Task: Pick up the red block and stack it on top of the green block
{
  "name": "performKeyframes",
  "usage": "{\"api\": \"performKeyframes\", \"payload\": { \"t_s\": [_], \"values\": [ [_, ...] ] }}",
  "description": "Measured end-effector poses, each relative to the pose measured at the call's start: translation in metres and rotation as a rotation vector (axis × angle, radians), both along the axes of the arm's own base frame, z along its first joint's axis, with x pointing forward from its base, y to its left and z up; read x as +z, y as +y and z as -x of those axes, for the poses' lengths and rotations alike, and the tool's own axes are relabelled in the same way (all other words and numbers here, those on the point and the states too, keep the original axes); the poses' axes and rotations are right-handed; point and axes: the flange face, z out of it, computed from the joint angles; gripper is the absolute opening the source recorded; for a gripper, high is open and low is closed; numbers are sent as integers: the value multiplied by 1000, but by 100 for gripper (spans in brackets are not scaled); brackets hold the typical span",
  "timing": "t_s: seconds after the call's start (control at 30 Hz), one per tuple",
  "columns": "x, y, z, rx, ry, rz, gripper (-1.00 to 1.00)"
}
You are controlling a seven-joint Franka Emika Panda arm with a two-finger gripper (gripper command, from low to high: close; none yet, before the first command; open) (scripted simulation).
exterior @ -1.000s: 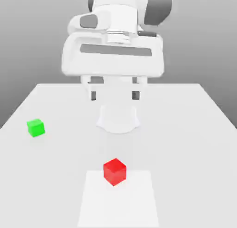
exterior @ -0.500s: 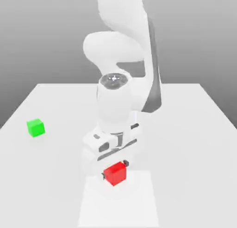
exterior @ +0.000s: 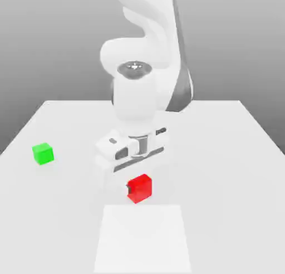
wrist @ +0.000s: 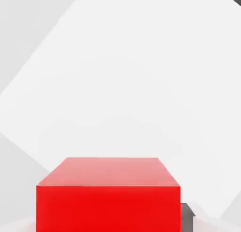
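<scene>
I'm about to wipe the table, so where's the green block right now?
In the exterior view, the green block sits on the table at the view's left, its nearest neighbour being the arm's gripper.

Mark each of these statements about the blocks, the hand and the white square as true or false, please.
1. The hand is closed on the red block. True.
2. The red block sits on top of the green block. False: the green block has nothing on it and stands apart from the red one.
3. The green block rests on the table. True.
4. The green block lies on the white square. False: it is away from the white square, toward the exterior view's left.
</scene>
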Motion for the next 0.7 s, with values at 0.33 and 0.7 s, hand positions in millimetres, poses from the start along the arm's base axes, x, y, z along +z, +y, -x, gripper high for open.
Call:
{"api": "performKeyframes", "payload": {
  "t_s": [0.33,0.7],
  "values": [
    [23,-172,80,-767,-11,11,-100],
    [31,-275,259,-1600,-6,-7,-100]
  ]
}}
